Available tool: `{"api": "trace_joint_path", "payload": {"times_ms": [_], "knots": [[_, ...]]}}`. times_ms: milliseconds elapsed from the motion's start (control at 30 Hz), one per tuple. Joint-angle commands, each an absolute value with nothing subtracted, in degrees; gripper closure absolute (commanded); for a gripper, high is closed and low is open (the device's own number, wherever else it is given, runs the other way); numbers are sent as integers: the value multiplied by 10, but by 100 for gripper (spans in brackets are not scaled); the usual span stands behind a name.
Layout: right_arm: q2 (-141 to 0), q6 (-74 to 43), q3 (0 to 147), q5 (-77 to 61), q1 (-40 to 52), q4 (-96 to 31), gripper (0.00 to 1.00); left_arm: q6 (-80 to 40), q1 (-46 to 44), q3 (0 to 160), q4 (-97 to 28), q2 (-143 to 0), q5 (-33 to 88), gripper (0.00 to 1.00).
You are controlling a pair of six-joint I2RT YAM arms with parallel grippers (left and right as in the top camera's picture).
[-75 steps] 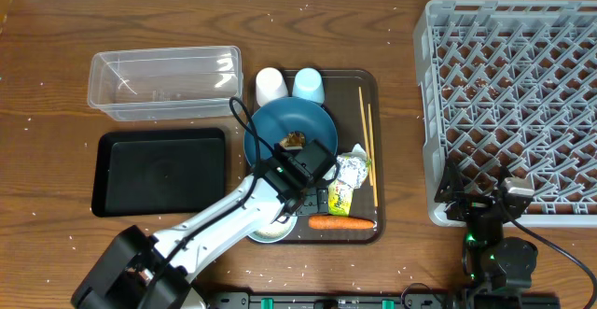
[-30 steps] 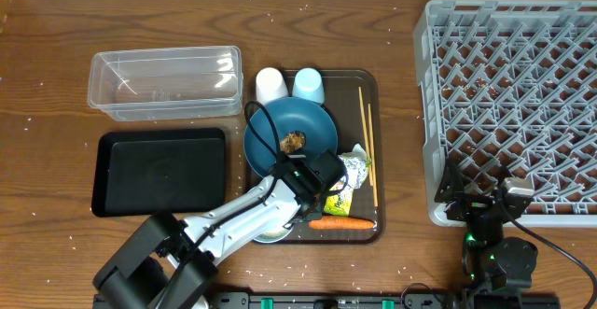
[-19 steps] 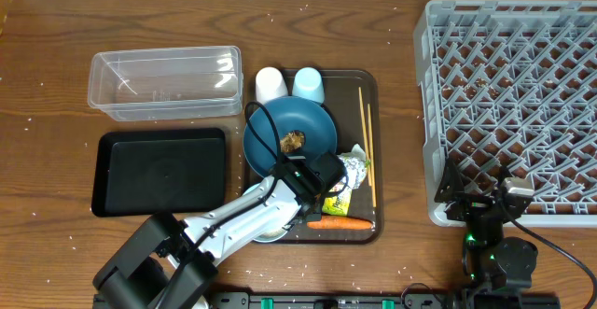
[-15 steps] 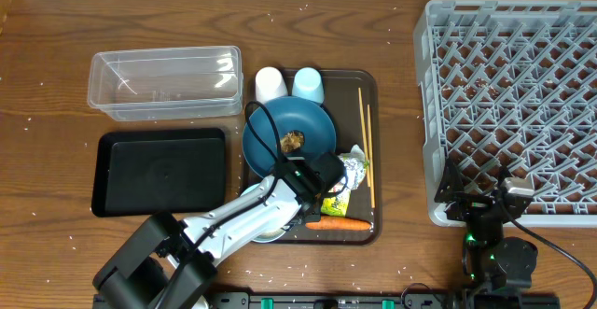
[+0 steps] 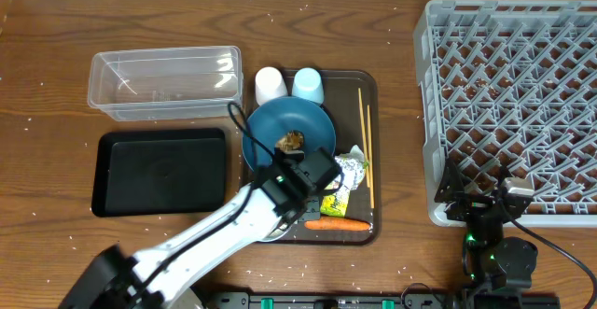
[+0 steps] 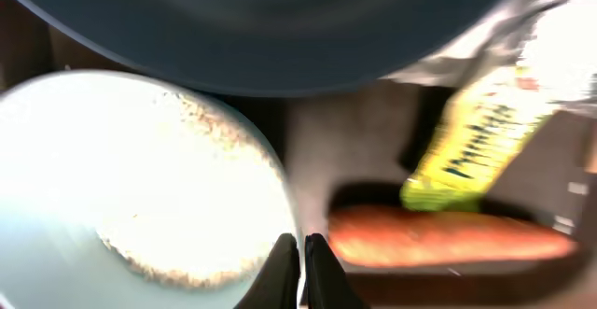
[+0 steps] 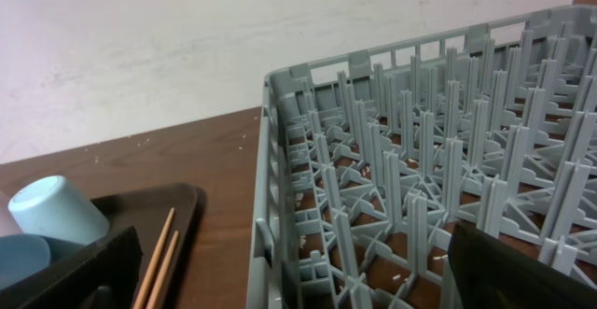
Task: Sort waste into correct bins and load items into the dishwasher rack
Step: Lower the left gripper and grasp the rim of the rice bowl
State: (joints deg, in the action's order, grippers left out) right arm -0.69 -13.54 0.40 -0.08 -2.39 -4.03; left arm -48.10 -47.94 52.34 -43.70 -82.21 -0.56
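My left gripper [image 6: 303, 258] is shut on the right rim of the small white bowl [image 6: 140, 188], which has rice grains [image 6: 201, 127] stuck inside it. In the overhead view the arm hides most of the bowl. The orange carrot [image 5: 340, 223] lies just right of the fingers, with the crumpled wrapper [image 5: 343, 180] above it. The blue plate [image 5: 294, 122] holds a brown food lump [image 5: 292, 141]. A white cup [image 5: 270, 85], a light-blue cup [image 5: 309, 85] and the chopsticks [image 5: 365, 141] share the brown tray [image 5: 371, 77]. My right gripper [image 7: 294, 253] stands open at the dishwasher rack [image 5: 513, 94].
The clear tub [image 5: 163, 83] and the black tray [image 5: 160, 171] sit left of the brown tray. Rice grains are scattered over the wooden table. The right gripper stands at the rack's front left corner.
The left jaws have shut on the bowl's rim. The left arm's elbow has swung down and left, and the wrist has shifted slightly. The right arm has not moved.
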Motion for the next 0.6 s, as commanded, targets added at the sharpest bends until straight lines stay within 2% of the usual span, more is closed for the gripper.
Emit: {"api": "trace_joint_path", "payload": {"times_ms": [0,367,533,567], "knots": [[-5,-132,3,1,-34,-43,1,-486,-466,539,-441,-774,-4,94],[-5,-132,3,1,-34,-43,1,-405,-296,539,-484,-661,19,93],[-5,-132,3,1,-34,-43,1,-407,-304,530,-491,-681,75,83],[-5,-132,3,2,-34,-43,1,-411,-313,528,-490,-688,80,77]]}}
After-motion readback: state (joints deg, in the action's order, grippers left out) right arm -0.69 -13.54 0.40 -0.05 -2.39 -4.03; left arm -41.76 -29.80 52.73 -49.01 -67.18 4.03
